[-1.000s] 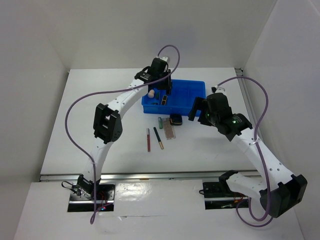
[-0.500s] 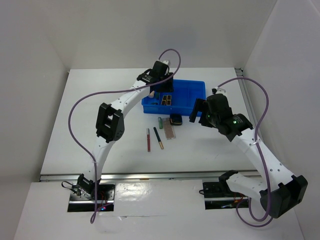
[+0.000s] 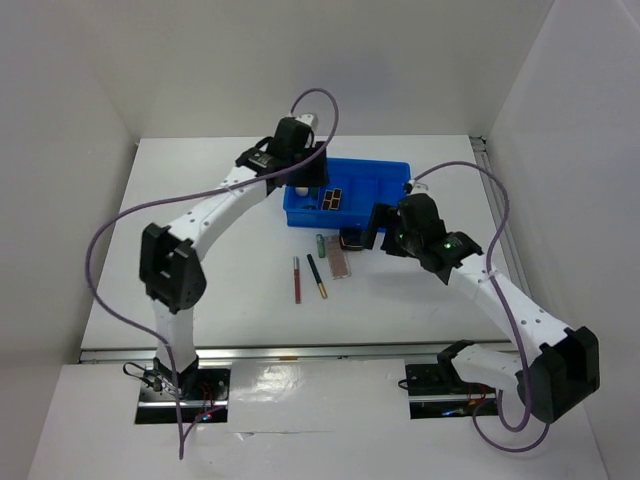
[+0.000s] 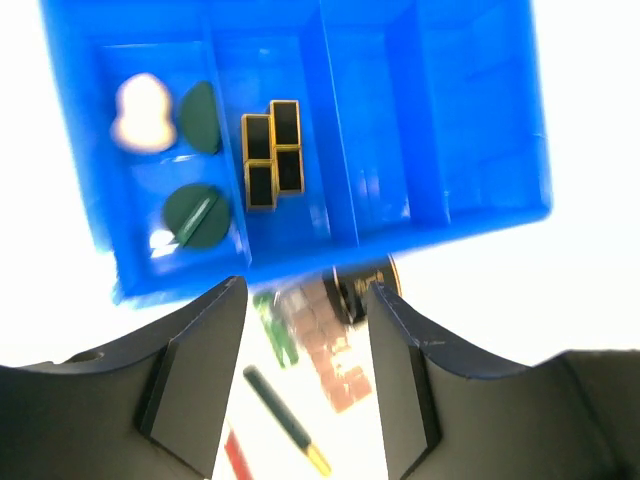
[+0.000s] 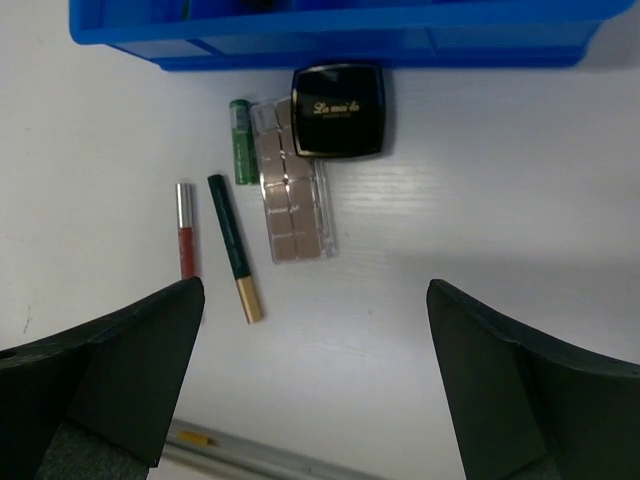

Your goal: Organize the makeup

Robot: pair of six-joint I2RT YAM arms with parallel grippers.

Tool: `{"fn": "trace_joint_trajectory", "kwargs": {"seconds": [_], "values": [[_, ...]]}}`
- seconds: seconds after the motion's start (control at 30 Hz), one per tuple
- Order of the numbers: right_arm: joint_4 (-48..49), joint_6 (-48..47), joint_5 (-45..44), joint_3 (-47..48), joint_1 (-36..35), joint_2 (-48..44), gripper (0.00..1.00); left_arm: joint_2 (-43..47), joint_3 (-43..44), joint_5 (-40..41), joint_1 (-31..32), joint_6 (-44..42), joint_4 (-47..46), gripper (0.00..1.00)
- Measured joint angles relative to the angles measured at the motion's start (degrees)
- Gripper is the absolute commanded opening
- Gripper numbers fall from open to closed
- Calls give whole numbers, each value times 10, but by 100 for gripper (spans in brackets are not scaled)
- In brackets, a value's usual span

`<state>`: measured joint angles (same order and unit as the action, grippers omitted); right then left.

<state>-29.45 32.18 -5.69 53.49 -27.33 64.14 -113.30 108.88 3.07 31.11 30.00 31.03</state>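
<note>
Black compact [image 5: 338, 96] ahead of right claw [image 5: 315, 290]

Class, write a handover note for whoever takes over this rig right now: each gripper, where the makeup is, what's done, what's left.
Left gripper: open, empty, above the bin.
Right gripper: open, empty, above the items on the table.
Done: peach sponge, green sponge and second green sponge share the bin's end compartment; black-gold palettes are in the next.
Left: compact, pinkish palette, green tube, green pencil and red pencil lie on the table beside the bin.
</note>
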Motion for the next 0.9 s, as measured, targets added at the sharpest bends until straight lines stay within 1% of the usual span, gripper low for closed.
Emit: {"fn": "trace_joint_trajectory", "kwargs": {"seconds": [0.07, 0.17, 0.27, 0.37, 0.5, 0.63, 0.9], "values": [[62, -1, 6, -50, -3, 0, 100, 64, -37, 9, 0, 0, 3, 65], [126, -6, 9, -110, -4, 5, 100, 146, -73, 27, 0, 0, 6, 65], [176, -13, 6, -120, -6, 40, 100, 205, -105, 42, 0, -1, 12, 66], [229, -22, 6, -120, -7, 75, 100, 245, -132, 52, -1, -1, 23, 66], [281, -29, 5, -119, -9, 126, 100, 273, -156, 60, -2, -1, 33, 66], [311, -34, 0, -118, -18, 180, 100, 282, -174, 63, -2, -1, 35, 66], [356, -48, -12, -113, -39, 238, 100, 288, -197, 56, -2, 0, 40, 66]]}}
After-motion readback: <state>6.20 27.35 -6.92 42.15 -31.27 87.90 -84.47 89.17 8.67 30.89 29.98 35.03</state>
